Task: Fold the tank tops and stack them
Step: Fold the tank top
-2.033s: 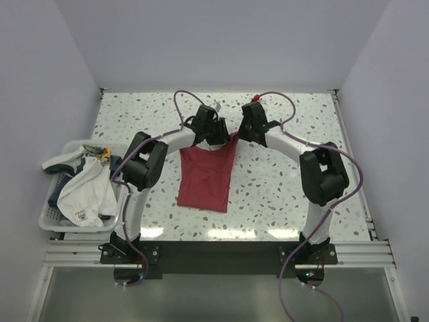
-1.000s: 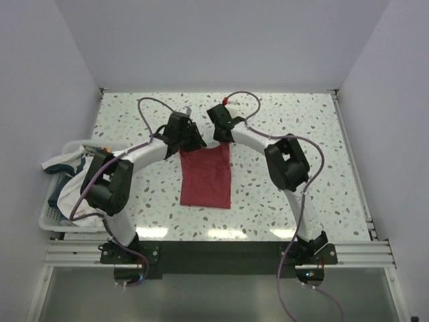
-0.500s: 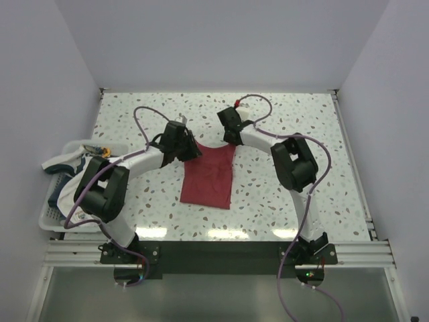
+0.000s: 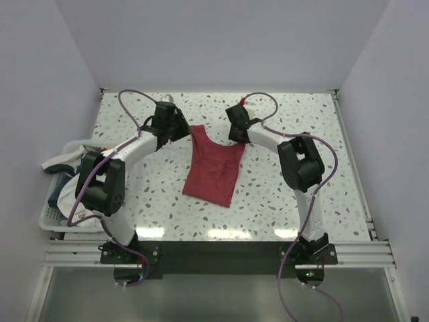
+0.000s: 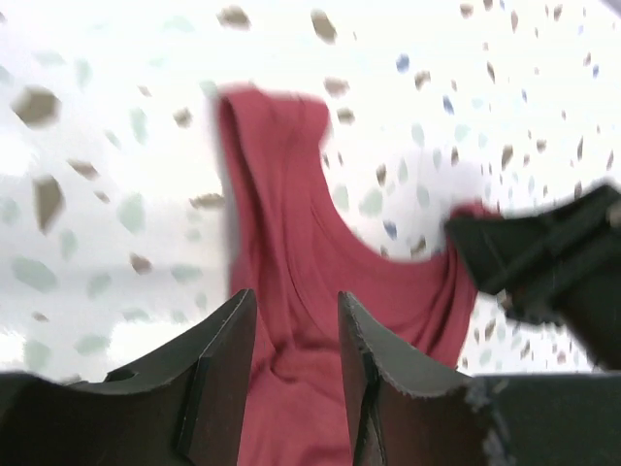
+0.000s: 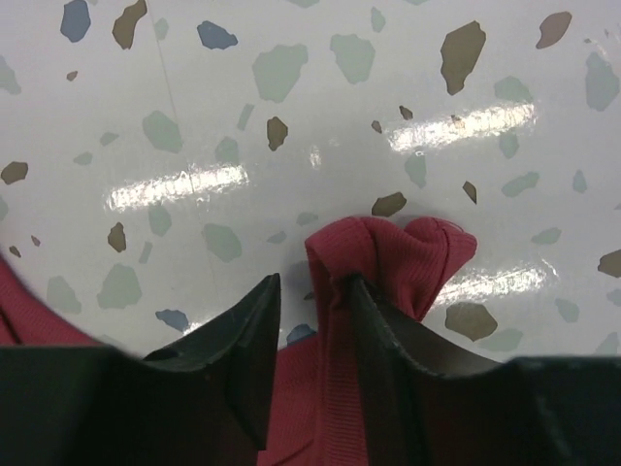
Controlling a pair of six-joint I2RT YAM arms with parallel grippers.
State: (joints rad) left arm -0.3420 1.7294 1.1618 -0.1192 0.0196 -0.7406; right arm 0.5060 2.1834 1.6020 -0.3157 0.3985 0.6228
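The dark red tank top (image 4: 214, 168) lies spread flat on the speckled table, straps toward the back. My left gripper (image 4: 178, 127) is open and empty, just left of the left strap (image 5: 272, 126), which lies ahead of its fingers (image 5: 296, 296). My right gripper (image 4: 235, 136) is open over the right strap; the bunched strap (image 6: 398, 257) sits between the parted jaws, against the right finger (image 6: 388, 330). The white tank top (image 4: 84, 191) with navy trim lies crumpled in the basket at the left.
A white plastic basket (image 4: 48, 218) stands off the table's left edge. The right gripper's black body shows in the left wrist view (image 5: 543, 252). Walls close the table at the back and both sides.
Both grippers carried the red top's straps toward the back and spread them apart. The top now lies flatter. My left gripper has let go and pulled away to the left.
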